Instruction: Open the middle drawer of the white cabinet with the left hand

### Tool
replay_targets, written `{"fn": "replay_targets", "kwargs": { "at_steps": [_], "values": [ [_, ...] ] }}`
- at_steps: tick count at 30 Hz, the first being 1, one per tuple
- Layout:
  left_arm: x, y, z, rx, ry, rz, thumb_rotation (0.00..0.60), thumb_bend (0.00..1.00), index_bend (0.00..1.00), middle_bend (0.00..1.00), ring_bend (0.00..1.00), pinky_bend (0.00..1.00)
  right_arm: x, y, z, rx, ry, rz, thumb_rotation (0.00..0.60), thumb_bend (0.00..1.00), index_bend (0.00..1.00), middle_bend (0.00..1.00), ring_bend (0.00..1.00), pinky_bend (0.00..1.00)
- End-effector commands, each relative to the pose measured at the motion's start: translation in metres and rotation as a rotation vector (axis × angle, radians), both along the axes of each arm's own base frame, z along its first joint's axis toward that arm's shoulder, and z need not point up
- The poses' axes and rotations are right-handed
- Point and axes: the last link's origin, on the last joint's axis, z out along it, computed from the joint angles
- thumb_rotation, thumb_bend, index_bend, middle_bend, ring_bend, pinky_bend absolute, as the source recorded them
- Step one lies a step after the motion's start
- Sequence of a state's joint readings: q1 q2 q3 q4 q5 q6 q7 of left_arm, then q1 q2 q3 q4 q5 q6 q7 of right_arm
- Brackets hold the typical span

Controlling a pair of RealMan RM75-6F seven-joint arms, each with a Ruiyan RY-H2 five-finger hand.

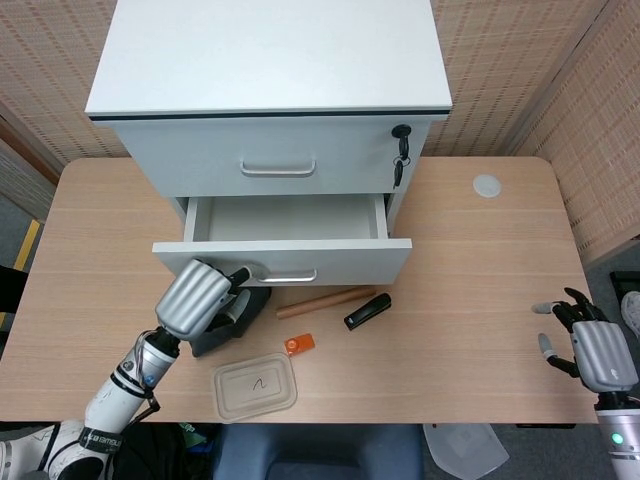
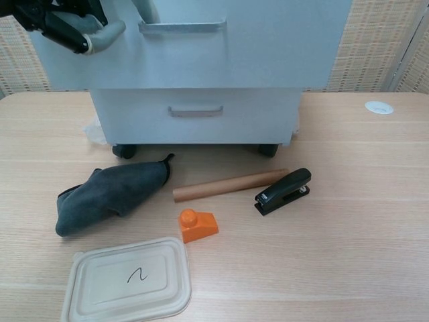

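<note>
The white cabinet (image 1: 270,60) stands at the back of the table, and its middle drawer (image 1: 340,258) is pulled well out with nothing visible inside. My left hand (image 1: 200,297) is below the drawer front's left part, its fingers hooked on the left end of the metal handle (image 1: 290,275). In the chest view the drawer front (image 2: 268,47) fills the top, with the handle (image 2: 184,27) and my left hand (image 2: 60,23) at the upper left. My right hand (image 1: 595,345) hovers far right near the table's front edge, fingers apart, holding nothing.
Under and in front of the open drawer lie a grey cloth (image 2: 110,194), a wooden rod (image 2: 228,184), a black stapler (image 2: 285,191), an orange block (image 2: 198,226) and a lidded beige container (image 2: 127,282). A white disc (image 2: 379,106) sits at the back right. Keys hang from the top drawer's lock (image 1: 400,150).
</note>
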State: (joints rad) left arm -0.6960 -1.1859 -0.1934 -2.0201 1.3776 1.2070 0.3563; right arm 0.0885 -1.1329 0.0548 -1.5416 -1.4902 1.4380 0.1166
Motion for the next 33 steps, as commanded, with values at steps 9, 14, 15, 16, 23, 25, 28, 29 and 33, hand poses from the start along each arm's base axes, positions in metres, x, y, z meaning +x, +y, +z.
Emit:
{"fn": "replay_targets", "kwargs": {
  "at_steps": [9,14,15,16,23,25,28,29,33],
  "values": [
    [-0.004,-0.010,0.002,-0.003,0.010,0.004,0.600,0.54,0.35,1.00,1.00,1.00,0.001,0.000,0.000,0.001,0.002,0.000,0.600,0.38,0.34,0.36,0.25,0.24],
    [-0.005,-0.014,0.003,-0.004,0.008,0.003,0.600,0.54,0.36,1.00,1.00,1.00,0.001,0.000,-0.001,0.003,0.003,0.001,0.600,0.38,0.34,0.36,0.25,0.24],
    [-0.005,-0.015,0.004,-0.003,0.007,0.002,0.600,0.54,0.36,1.00,1.00,1.00,0.001,0.000,-0.001,0.003,0.003,0.001,0.600,0.38,0.34,0.36,0.25,0.24],
    [-0.005,-0.016,0.004,-0.002,0.006,0.000,0.600,0.54,0.36,1.00,1.00,1.00,0.001,-0.001,-0.001,0.004,0.003,0.000,0.600,0.38,0.34,0.36,0.25,0.24],
    [-0.006,-0.023,0.005,-0.003,-0.003,-0.006,0.600,0.54,0.36,1.00,1.00,1.00,0.001,-0.001,-0.001,0.004,0.005,-0.001,0.600,0.38,0.34,0.36,0.25,0.24],
    [-0.006,-0.024,0.005,-0.003,0.000,-0.006,0.600,0.54,0.36,1.00,1.00,1.00,0.001,0.000,0.000,0.003,0.005,-0.003,0.600,0.38,0.34,0.36,0.25,0.24],
    [-0.008,-0.025,0.005,-0.005,0.006,-0.004,0.600,0.54,0.36,1.00,1.00,1.00,0.000,0.000,0.000,0.001,0.005,-0.005,0.600,0.38,0.34,0.36,0.25,0.24],
    [-0.008,-0.026,0.006,-0.006,0.005,-0.004,0.600,0.54,0.36,1.00,1.00,1.00,0.000,0.000,0.000,0.001,0.005,-0.005,0.600,0.38,0.34,0.36,0.25,0.24],
    [-0.009,-0.029,0.007,-0.003,0.003,-0.005,0.600,0.54,0.36,1.00,1.00,1.00,0.000,0.000,-0.001,0.003,0.005,-0.005,0.600,0.38,0.34,0.36,0.25,0.24]
  ]
}}
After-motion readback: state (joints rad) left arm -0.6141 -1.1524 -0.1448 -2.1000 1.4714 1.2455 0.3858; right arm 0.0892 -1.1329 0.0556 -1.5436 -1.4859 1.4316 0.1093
